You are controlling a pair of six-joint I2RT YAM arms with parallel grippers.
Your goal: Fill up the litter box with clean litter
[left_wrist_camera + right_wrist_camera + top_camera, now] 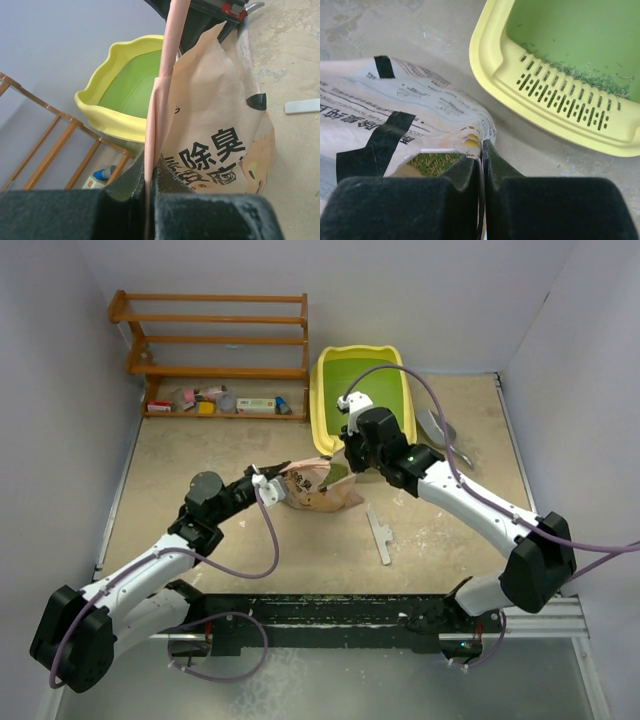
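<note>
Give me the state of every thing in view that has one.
litter box: upright, basin nearly bare, thin strip of clean litter by the slotted lip.
bag: mouth open, pinched at two edges, beside the litter box.
left gripper: jaws shut on the bag.
right gripper: jaws shut on the bag.
scoop: lying untouched on the table.
</note>
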